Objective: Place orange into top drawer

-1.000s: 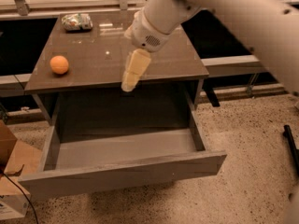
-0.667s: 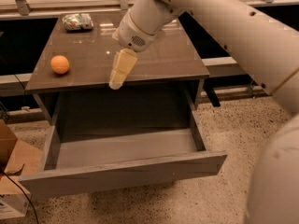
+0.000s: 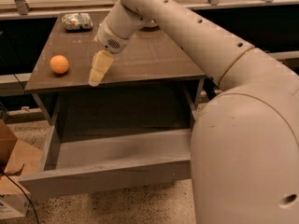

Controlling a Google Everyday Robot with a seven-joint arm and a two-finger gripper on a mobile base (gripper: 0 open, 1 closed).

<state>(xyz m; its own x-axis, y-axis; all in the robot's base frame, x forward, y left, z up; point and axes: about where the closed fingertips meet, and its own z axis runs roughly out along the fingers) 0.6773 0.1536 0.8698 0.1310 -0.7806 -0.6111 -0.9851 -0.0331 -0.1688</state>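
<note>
The orange (image 3: 59, 64) sits on the brown table (image 3: 154, 59) near its front left corner. The top drawer (image 3: 112, 164) is pulled open below the table and its grey inside holds nothing I can see. My gripper (image 3: 96, 76) hangs over the table's front edge, a short way right of the orange and apart from it, with nothing in it. My large white arm (image 3: 224, 78) crosses from the lower right and hides the drawer's right end.
A green-and-white snack bag (image 3: 77, 21) lies at the table's back left. A white bowl (image 3: 150, 23) is mostly hidden behind the arm at the back. A cardboard box (image 3: 11, 171) stands on the floor at the left.
The gripper has moved left along the table's front edge, closer to the orange. The arm now fills more of the right side. The orange has not moved.
</note>
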